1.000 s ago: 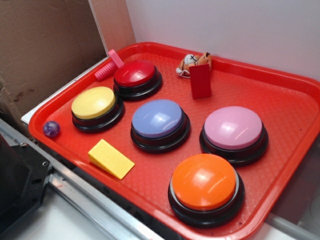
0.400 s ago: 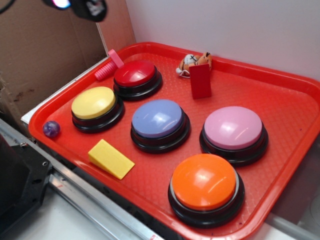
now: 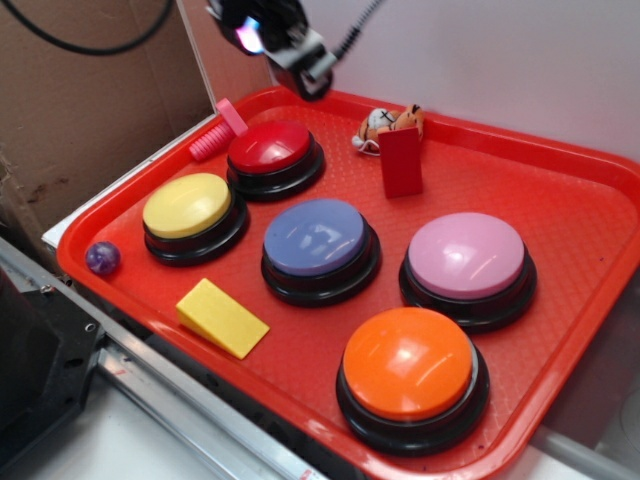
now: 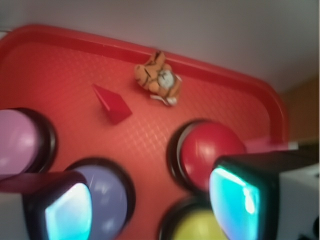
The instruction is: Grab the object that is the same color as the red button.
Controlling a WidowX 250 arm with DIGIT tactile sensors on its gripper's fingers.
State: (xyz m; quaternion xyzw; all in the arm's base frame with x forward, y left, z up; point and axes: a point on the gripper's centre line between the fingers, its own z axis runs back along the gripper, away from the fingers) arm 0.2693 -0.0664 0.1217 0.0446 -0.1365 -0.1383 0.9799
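The small red block (image 3: 401,162) stands on edge near the back of the red tray (image 3: 580,215), just in front of a small tiger toy (image 3: 388,123) and well right of the red button (image 3: 272,150). A pink bolt (image 3: 217,131) lies just left of that button. The gripper (image 3: 300,60) hangs above the tray's back rim, clear of the block, jaws apart and empty in the wrist view.

A plain white wall (image 3: 450,50) rises behind the scene. Brown cardboard (image 3: 90,110) stands at the left, and a metal rail (image 3: 190,400) runs along the near edge.
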